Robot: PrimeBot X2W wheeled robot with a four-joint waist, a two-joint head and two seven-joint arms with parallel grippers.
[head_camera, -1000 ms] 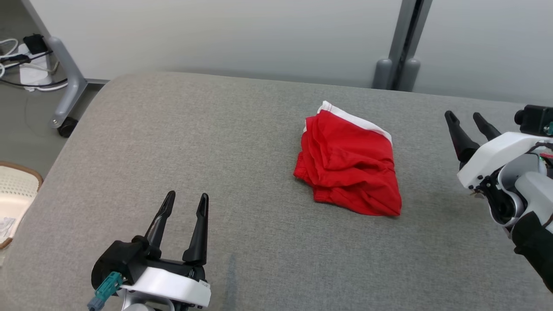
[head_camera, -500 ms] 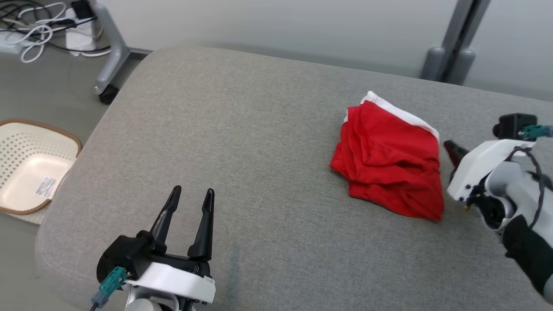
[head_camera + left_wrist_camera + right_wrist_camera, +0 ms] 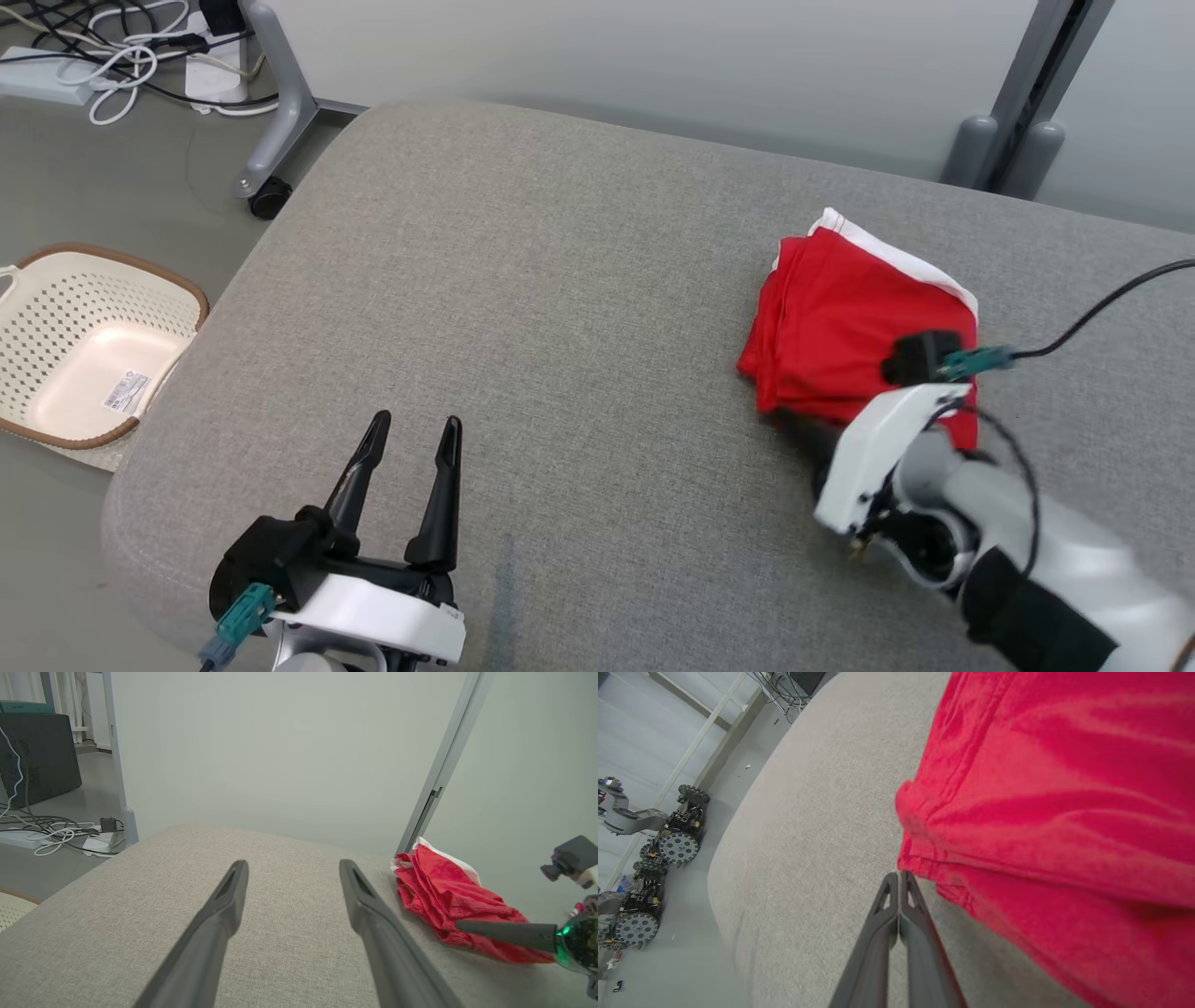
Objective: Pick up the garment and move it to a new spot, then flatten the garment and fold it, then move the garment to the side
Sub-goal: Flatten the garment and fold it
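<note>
- Red cloth garment w/ white band [image 3: 840, 317] lies bunched on the right of the grey cloth-covered worktop [image 3: 560, 308].
- R tool [image 3: 899, 877]: fingers pressed tight, nothing between, tips at the near hem. I think it should open, then bite a thick fold.
- L tool [image 3: 414, 425]: wide apart, holding nothing, far from it.
- Cream plastic basket w/ holes [image 3: 103, 308] & white cables [image 3: 121, 56] on the floor, left.

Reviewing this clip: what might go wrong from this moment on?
1. The right gripper is shut, its tips at the hem of the red garment with no cloth between them; pushing forward may just shove it along the grey table.
2. The garment lies bunched in layers, so a pinch may catch only one layer.
</note>
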